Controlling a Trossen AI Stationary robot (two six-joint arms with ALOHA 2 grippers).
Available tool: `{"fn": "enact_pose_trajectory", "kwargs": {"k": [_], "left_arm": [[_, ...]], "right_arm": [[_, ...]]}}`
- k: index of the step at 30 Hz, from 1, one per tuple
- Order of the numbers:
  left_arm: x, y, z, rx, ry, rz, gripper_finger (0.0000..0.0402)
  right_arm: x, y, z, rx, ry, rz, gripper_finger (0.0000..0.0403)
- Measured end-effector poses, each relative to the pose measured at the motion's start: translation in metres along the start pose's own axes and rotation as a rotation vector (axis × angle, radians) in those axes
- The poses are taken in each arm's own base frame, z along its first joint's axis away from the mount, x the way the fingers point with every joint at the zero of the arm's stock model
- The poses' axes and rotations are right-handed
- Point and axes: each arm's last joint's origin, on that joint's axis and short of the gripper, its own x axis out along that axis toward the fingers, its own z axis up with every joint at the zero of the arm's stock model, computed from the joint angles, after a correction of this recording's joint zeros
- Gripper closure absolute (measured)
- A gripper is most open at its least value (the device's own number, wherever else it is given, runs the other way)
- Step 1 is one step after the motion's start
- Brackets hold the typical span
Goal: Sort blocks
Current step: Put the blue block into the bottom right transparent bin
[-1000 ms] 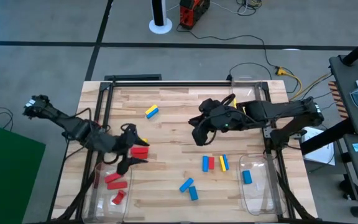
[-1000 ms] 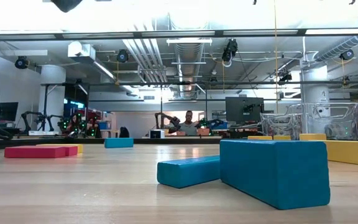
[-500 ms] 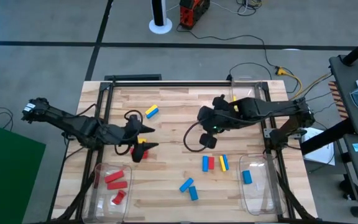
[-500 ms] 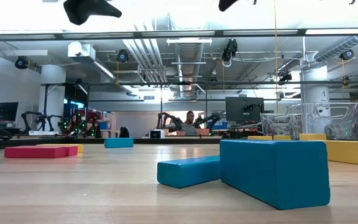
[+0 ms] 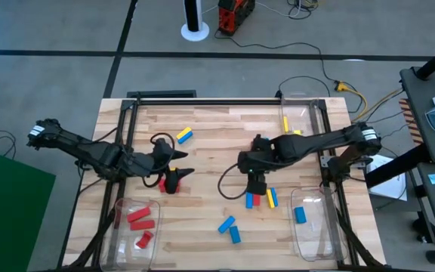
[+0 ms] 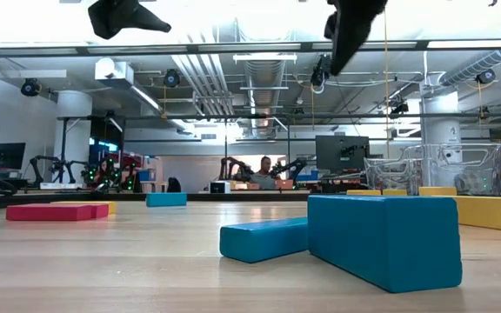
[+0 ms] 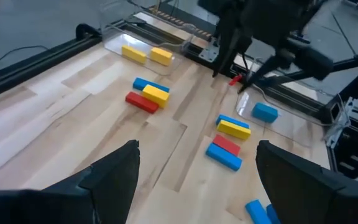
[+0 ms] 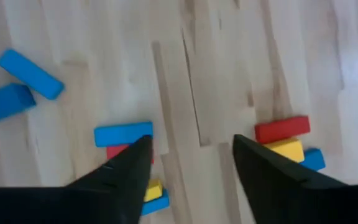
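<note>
Your right end effector (image 5: 254,186) has swung down and inward since a second ago, and it now hangs high above the row of four blocks (image 5: 260,198), blue, red, yellow and blue side by side. Its fingers are spread wide and hold nothing. Your left end effector (image 5: 174,168) has come back from the left bin (image 5: 116,227) to the red and yellow blocks (image 5: 170,183) on the worktop (image 5: 217,143), also open and empty. The blocks look like small, rigid painted bricks: light, stiff, probably a bit slick. Take one across its narrow width at mid-length. The row has only a small gap between the red and the yellow block, so an outer block should be easier to take than the inner red one.
</note>
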Motion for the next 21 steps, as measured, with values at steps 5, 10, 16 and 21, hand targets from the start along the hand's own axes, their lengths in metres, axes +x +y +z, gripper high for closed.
{"fn": "enact_pose_trajectory", "kwargs": {"k": [5, 10, 16, 21], "left_arm": [[0.000, 0.001, 0.001, -0.001, -0.016, 0.024, 0.0107], [0.000, 0.001, 0.001, 0.000, -0.018, 0.028, 0.0107], [0.000, 0.001, 0.001, 0.000, -0.019, 0.028, 0.0107], [0.000, 0.001, 0.001, -0.005, -0.019, 0.028, 0.0107]], "right_arm": [[0.018, 0.000, -0.008, -0.007, 0.060, -0.018, 0.0109], [0.030, 0.000, -0.012, 0.030, 0.064, -0.021, 0.0049], [0.053, 0.014, -0.015, -0.017, 0.057, 0.035, 0.0028], [0.072, 0.021, -0.022, -0.047, 0.041, 0.087, 0.0028]]}}
